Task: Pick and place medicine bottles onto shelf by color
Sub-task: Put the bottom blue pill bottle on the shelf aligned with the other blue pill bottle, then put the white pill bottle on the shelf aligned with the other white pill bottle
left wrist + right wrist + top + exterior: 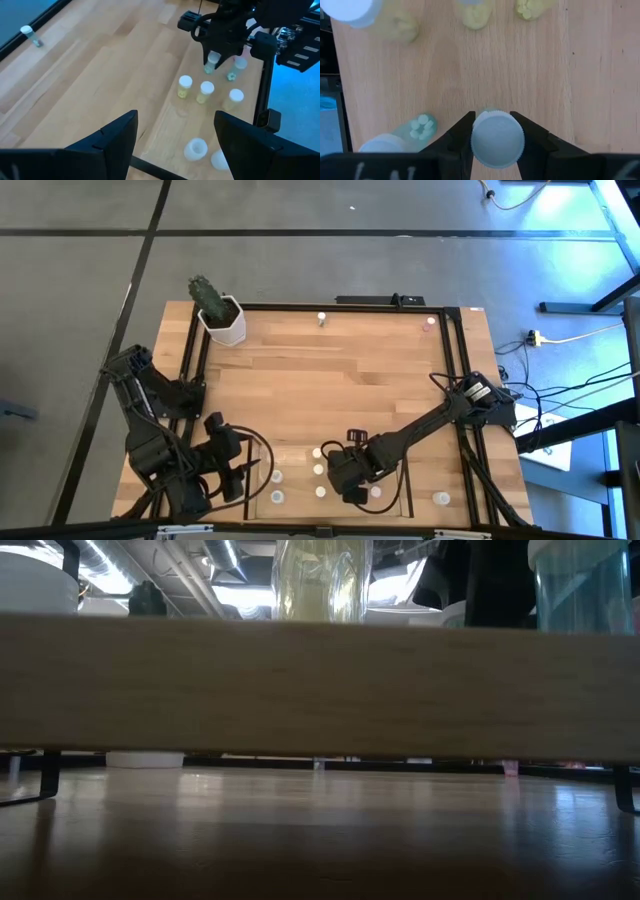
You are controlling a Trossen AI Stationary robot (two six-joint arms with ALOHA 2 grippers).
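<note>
i see my right gripper (497, 134) clamped on a tiny white-capped medicine bottle (497, 139); left gripper (175, 132) spread wide, empty.

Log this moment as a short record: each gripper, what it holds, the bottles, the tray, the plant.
right gripper: over the tray, shut on a white-capped bottle
left gripper: open, empty, hovering near the tray's left end
shelf tray: at the near edge of the table
bottles in tray: several, yellow-filled ones grouped together, a green-filled one beside the held bottle
stray bottles: one at the far edge, one pinkish at the far right corner
cactus pot: far left corner
</note>
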